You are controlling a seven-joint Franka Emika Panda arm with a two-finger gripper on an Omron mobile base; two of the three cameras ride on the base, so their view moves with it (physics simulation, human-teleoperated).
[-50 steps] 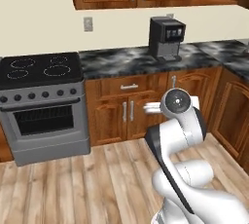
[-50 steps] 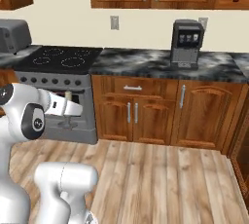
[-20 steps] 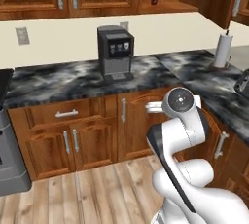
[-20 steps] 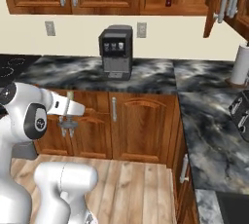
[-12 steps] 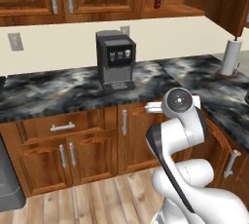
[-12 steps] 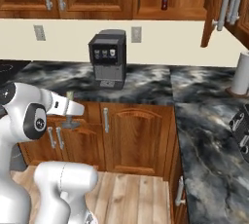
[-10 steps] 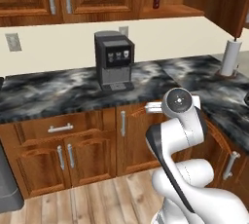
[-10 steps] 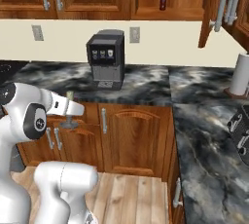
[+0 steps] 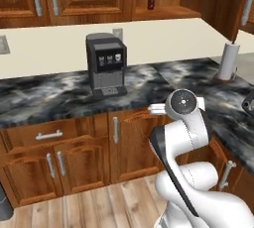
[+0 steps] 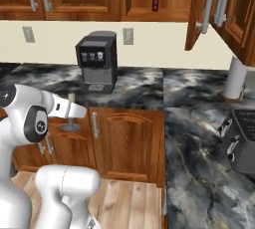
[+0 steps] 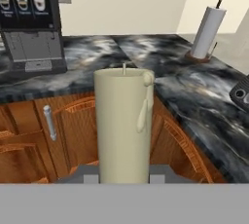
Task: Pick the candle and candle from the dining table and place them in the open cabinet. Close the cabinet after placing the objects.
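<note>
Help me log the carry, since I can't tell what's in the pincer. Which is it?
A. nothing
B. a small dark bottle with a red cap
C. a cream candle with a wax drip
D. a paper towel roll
C: the hand view shows the cream candle upright in the shut pincer, wick and drip visible.

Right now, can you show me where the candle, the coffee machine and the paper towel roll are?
candle point(image 11: 124, 125): hand view, middle of its cream wax body.
coffee machine point(image 9: 105, 63): left base view, its dark front panel.
paper towel roll point(image 11: 207, 32): hand view, middle of the white roll.
</note>
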